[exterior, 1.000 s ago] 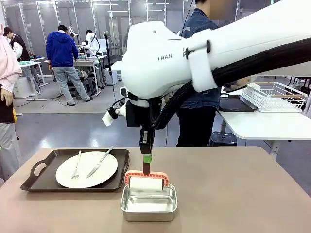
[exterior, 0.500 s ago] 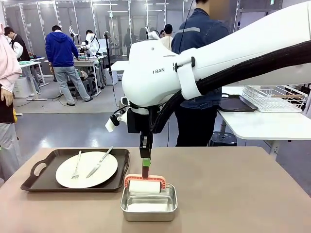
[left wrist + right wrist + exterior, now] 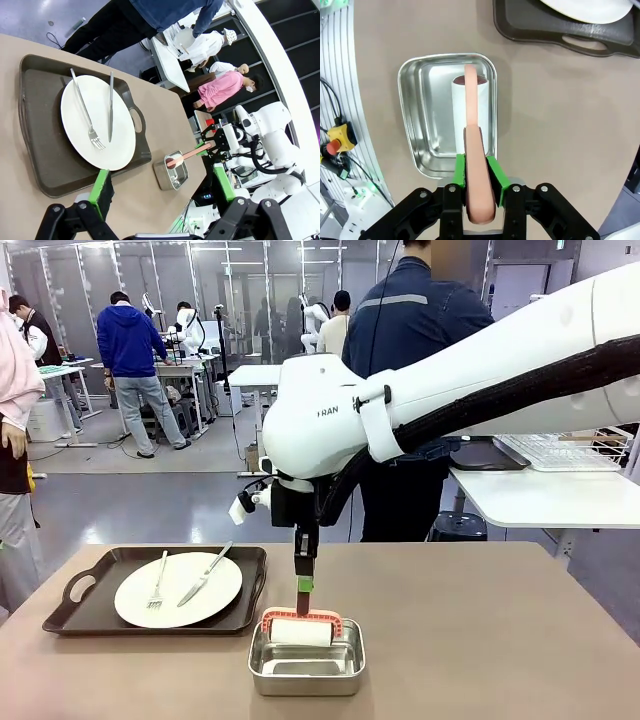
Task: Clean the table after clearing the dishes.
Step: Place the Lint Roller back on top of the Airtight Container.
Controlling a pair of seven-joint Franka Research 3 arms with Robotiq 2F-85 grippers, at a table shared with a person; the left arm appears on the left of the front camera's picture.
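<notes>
My right gripper [image 3: 303,585] is shut on the salmon handle of a lint roller [image 3: 300,632], whose white roll hangs just over a square steel pan [image 3: 306,668] on the table [image 3: 480,630]. The right wrist view has the gripper [image 3: 479,172] clamping the handle [image 3: 472,125] over the pan [image 3: 415,115]. On the left, a white plate [image 3: 178,589] with a fork [image 3: 158,580] and knife [image 3: 205,574] lies on a dark tray [image 3: 80,612]. My left gripper [image 3: 162,185] hangs open above the table, looking down on the plate [image 3: 95,125] and tray [image 3: 40,125].
A person in a dark blue jacket [image 3: 420,330] stands at the table's far side, back turned. Behind on the right is a white side table with a wire rack [image 3: 560,450]. Bare tabletop stretches to the right of the pan.
My right arm has come down a little, bringing the roller lower over the steel pan. The plate and tray have not moved.
</notes>
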